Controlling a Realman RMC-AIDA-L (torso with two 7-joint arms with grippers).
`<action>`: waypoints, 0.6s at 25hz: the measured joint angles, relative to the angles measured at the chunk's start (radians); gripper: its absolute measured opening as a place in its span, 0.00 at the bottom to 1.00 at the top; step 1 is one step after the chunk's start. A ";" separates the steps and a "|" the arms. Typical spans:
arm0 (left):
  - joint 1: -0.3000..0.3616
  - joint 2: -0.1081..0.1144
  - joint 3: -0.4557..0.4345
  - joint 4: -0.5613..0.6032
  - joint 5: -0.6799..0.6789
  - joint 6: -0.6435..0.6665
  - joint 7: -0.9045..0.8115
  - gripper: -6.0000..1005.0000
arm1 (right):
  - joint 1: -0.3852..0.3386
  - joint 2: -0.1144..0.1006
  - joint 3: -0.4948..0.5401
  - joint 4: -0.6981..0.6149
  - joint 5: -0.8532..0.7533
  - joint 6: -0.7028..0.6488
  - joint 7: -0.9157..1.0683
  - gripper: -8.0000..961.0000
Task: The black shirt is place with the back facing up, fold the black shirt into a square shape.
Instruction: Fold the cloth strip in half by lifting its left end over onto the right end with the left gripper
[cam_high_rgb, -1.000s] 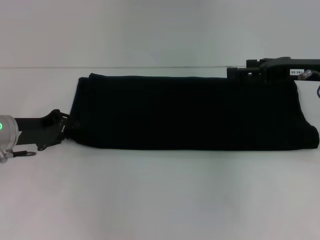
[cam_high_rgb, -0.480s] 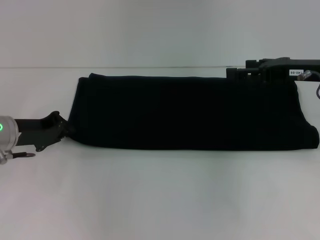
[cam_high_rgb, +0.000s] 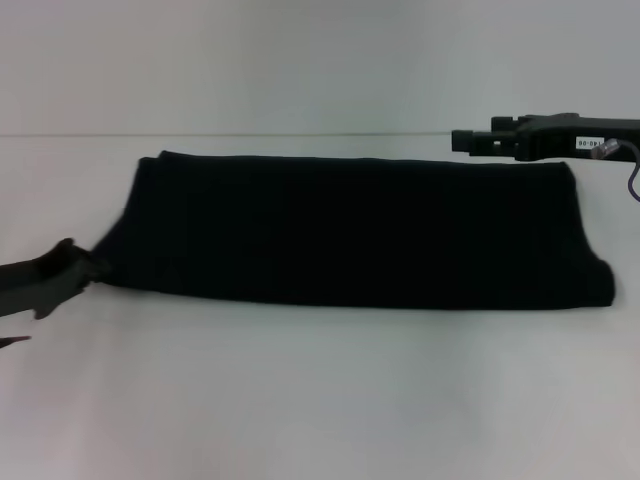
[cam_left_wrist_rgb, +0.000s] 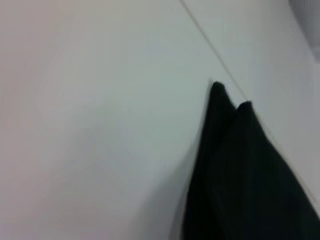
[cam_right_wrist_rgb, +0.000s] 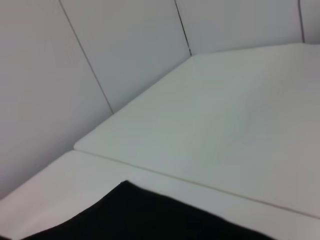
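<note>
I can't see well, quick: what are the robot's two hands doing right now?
Left gripper: at the black shirt's left end; grip cannot be told.
Right gripper: above the shirt's far right edge; cannot be told.

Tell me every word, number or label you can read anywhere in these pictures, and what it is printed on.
Small white label on the black right arm near the right gripper: dark characters, too small and blurred to read.
Large plain black soft fabric shirt: no print.
White table: no text.
Left gripper at the shirt's left end: no marking visible.
</note>
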 joint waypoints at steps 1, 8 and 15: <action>0.018 -0.002 -0.016 0.015 -0.008 0.016 0.020 0.03 | -0.001 0.000 0.000 0.000 0.010 0.000 0.000 0.94; 0.127 0.001 -0.114 0.115 -0.026 0.114 0.111 0.03 | 0.004 0.004 -0.002 0.006 0.035 0.046 0.017 0.94; 0.184 0.038 -0.169 0.254 -0.016 0.217 0.122 0.03 | 0.010 0.030 0.001 -0.001 0.037 0.095 0.025 0.94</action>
